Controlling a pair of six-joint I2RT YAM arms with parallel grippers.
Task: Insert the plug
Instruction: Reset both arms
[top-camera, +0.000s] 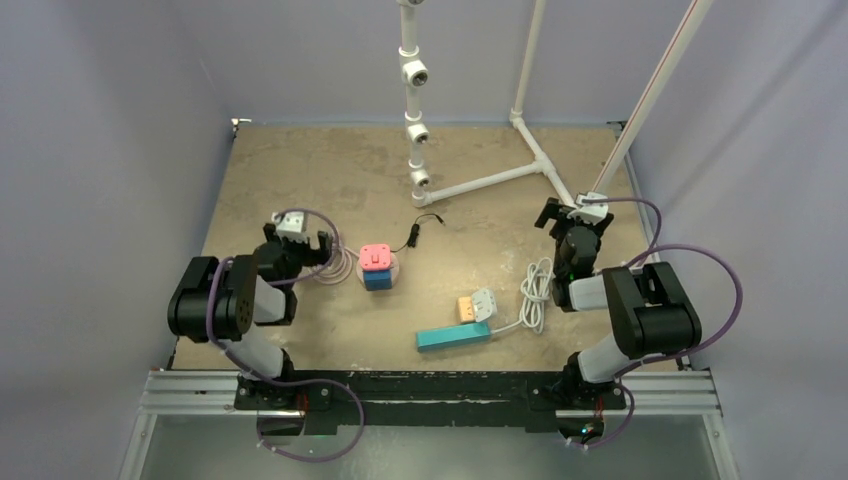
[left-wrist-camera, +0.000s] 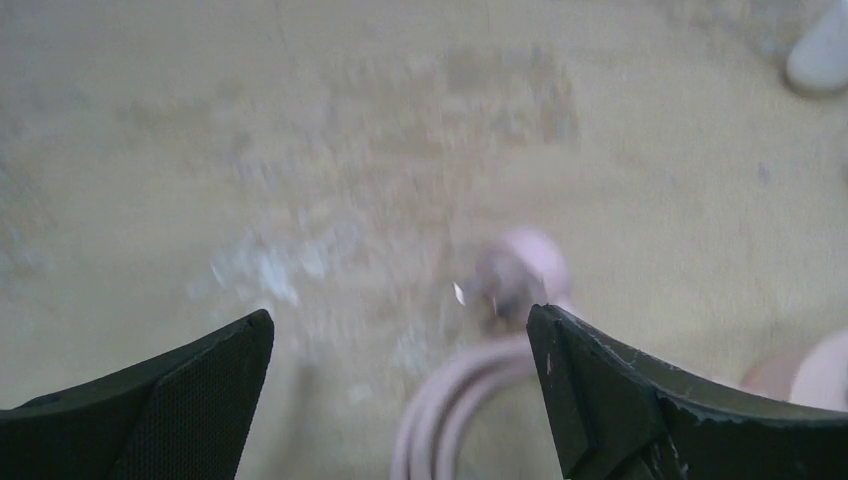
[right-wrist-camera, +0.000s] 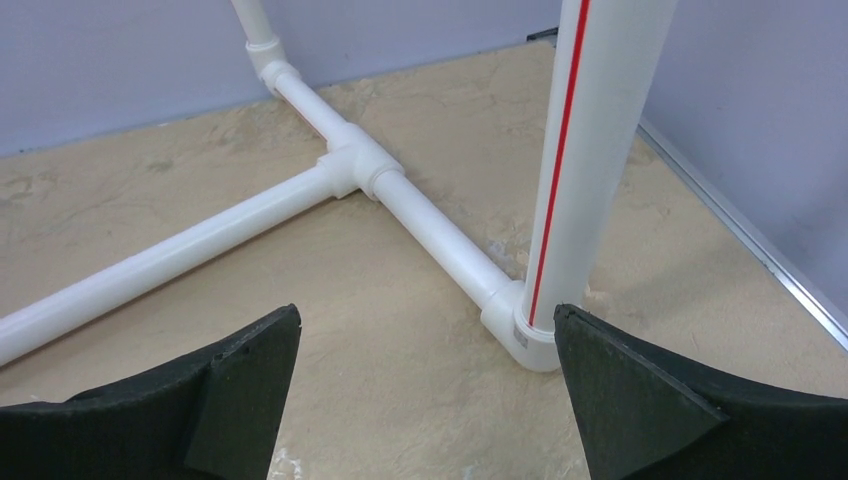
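In the left wrist view a pale pink plug (left-wrist-camera: 525, 270) lies blurred on the table at the end of a coiled pink cord (left-wrist-camera: 465, 400). My left gripper (left-wrist-camera: 398, 315) is open above them, the plug just inside its right finger, nothing held. From above, my left gripper (top-camera: 297, 240) hovers beside the coil (top-camera: 340, 266), left of a pink-and-blue socket cube (top-camera: 376, 266). A teal power strip (top-camera: 455, 337) lies at centre front with a white plug (top-camera: 484, 303) at its right end. My right gripper (top-camera: 572, 218) is open and empty, facing the pipes.
A white pipe frame (right-wrist-camera: 400, 195) lies on the table ahead of my right gripper (right-wrist-camera: 426, 310), with an upright red-striped pipe (right-wrist-camera: 575, 170) close to the right finger. A white cord bundle (top-camera: 537, 290), an orange block (top-camera: 465, 307) and a thin black cable (top-camera: 425, 225) lie mid-table.
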